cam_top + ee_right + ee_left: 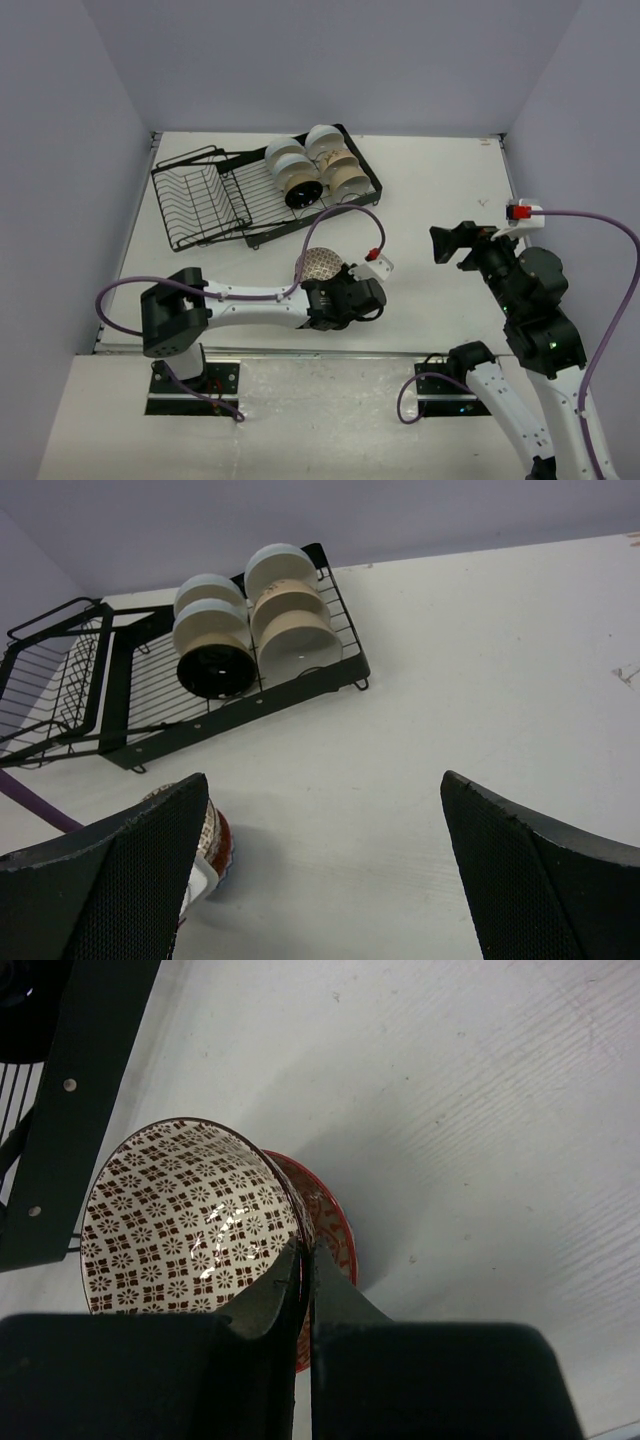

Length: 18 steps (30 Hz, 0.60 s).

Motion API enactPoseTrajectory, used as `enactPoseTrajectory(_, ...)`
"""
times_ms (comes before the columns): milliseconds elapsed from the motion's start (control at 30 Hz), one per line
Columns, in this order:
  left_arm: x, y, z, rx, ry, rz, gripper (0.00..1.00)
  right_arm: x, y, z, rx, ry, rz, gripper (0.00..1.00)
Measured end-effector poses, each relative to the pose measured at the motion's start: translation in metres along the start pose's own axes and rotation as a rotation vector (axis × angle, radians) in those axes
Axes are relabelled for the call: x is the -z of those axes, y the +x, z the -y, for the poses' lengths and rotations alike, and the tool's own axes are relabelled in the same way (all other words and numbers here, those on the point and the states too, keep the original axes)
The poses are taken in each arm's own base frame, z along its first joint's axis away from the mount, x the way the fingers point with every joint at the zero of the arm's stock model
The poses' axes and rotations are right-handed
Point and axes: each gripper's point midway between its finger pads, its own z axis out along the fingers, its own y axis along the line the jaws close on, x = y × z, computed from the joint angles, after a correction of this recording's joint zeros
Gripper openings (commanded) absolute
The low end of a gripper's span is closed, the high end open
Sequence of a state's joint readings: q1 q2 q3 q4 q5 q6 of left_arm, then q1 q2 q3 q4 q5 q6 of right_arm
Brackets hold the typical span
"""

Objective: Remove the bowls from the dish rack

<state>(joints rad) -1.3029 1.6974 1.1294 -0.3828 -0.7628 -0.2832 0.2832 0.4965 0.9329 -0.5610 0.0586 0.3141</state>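
The black wire dish rack stands at the table's back left, also in the right wrist view. Several bowls stand on edge in its right section: white, tan, and one dark inside. My left gripper is shut on the rim of a bowl with a brown-and-white patterned inside. It holds the bowl tilted, in front of the rack. A red-rimmed bowl sits on the table right behind it; I cannot tell whether they touch. My right gripper is open and empty, right of them.
The rack's left basket section holds nothing. A black rack bar is close to the held bowl on its left. White table stretches right of the rack. Purple-grey walls close in the table on three sides.
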Motion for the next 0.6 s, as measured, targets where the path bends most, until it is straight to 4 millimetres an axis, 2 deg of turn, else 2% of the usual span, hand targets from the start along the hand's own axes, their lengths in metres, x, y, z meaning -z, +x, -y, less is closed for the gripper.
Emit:
enactPoseTrajectory(433,-0.013,0.018,0.008,0.032,-0.015,-0.011,0.0,0.0,0.001,-0.004,0.0,-0.025,-0.008,0.99)
enactPoseTrajectory(533,-0.013,0.019,0.007,0.045,-0.023,-0.012,0.21,0.0,0.002,-0.005,0.0,-0.026,-0.009,0.99)
enactPoseTrajectory(567,-0.013,0.019,0.006,0.048,-0.028,-0.011,0.31,0.0,0.002,-0.005,0.0,-0.026,-0.009,0.99)
enactPoseTrajectory(600,-0.013,0.019,0.005,0.049,-0.033,-0.011,0.36,0.0,0.002,-0.005,0.0,-0.026,-0.009,0.99)
